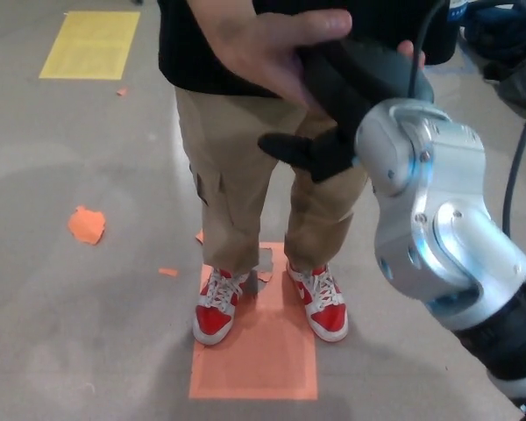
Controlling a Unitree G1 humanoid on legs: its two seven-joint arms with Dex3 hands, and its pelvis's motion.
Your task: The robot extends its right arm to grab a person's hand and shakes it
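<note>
A person in a black top, tan trousers and red shoes (216,313) stands facing me on an orange floor patch. The person's hand (267,46) reaches in from the top and wraps over my black right hand (355,92), thumb on top and a fingertip showing on the far side. My right hand is open in that clasp, with one thick black finger (287,146) sticking out to the left below the person's palm. My silver right forearm (438,228) rises from the bottom right. My left hand does not show.
An orange rectangle (263,360) marks the grey floor under the person's feet. A yellow rectangle (89,44) lies at the top left, and orange scraps (85,225) lie to the left. Dark bags and a cable (517,105) sit at the right edge.
</note>
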